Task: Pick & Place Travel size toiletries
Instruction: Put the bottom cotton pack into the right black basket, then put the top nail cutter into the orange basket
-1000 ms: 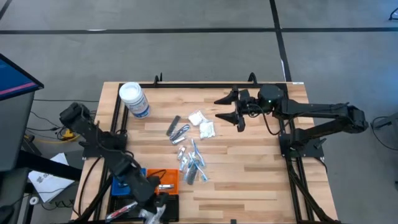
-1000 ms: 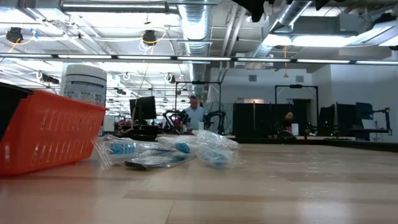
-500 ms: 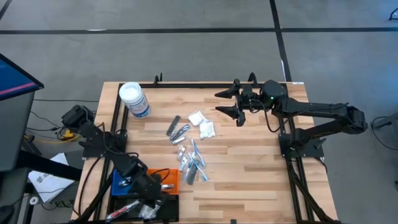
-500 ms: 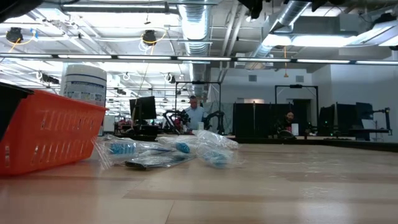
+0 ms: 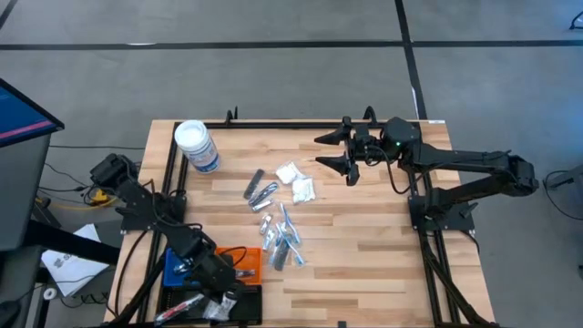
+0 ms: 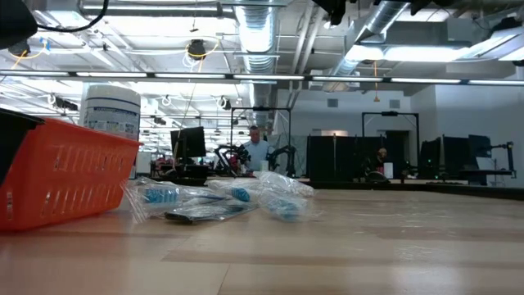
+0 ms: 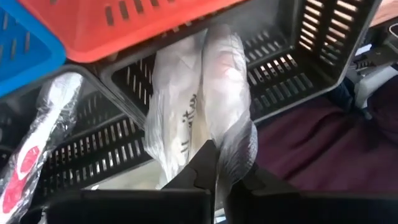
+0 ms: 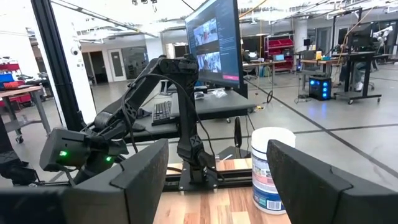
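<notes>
Left gripper (image 7: 214,177): fingers pressed together, pinching a clear-wrapped packet (image 7: 199,106) over the black tray (image 7: 298,68); its print is too creased to read
Second packet (image 7: 34,155): in the black tray to the left, partly cut off
Orange tray (image 6: 61,176): hides what it holds in the low view
Loose toiletries (image 5: 281,239): mid-table, more white packets (image 5: 296,180) beyond
Right gripper (image 5: 339,153): spread wide, empty, above the far side
Jar (image 5: 196,146): far left corner
</notes>
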